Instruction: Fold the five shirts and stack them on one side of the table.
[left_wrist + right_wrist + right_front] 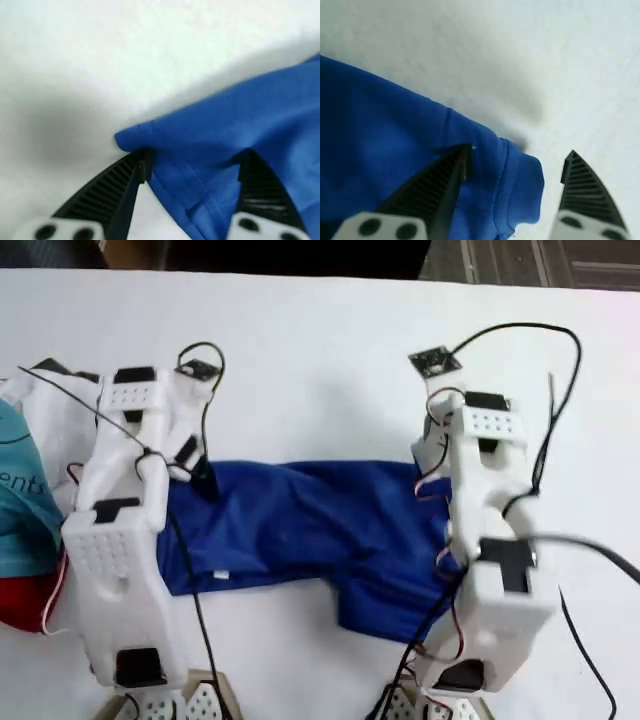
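Observation:
A blue shirt (320,525) lies spread across the white table (320,350) between my two arms. My left gripper (202,478) is at the shirt's far left corner. In the left wrist view that gripper (195,160) is open, with its black fingers (117,187) on either side of the blue shirt's (235,125) corner. My right gripper (432,468) is at the far right corner. The right wrist view shows it (517,160) open, and the folded edge of the blue shirt (395,135) lies between its fingers (580,185).
A pile of other shirts sits at the table's left edge: a white one (50,415), a teal one (20,505) and a red one (22,602). Black cables (545,440) loop around both arms. Bare table stretches beyond the blue shirt.

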You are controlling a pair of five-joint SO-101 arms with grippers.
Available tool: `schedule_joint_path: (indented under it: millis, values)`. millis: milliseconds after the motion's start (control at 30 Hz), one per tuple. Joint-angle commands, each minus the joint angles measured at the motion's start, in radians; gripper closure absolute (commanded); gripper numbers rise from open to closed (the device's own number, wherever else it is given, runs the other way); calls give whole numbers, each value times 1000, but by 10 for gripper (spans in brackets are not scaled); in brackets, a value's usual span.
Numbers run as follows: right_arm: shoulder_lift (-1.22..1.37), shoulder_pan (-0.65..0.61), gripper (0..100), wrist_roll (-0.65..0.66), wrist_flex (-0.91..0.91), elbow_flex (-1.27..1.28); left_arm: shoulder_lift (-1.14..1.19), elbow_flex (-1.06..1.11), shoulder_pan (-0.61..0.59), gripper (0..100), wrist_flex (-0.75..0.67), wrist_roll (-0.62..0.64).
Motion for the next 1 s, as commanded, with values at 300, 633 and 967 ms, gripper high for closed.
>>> schedule_joint_path:
  millis: [300, 633, 967]
  values:
    - [232, 110, 978, -2, 154, -342, 285, -415, -26, 960, 239, 0]
    - [226, 156, 978, 2, 163, -393, 287, -449, -15, 968, 245, -3]
    - [30, 157, 978, 2, 219, -390, 14, -464, -46, 749, 252, -35]
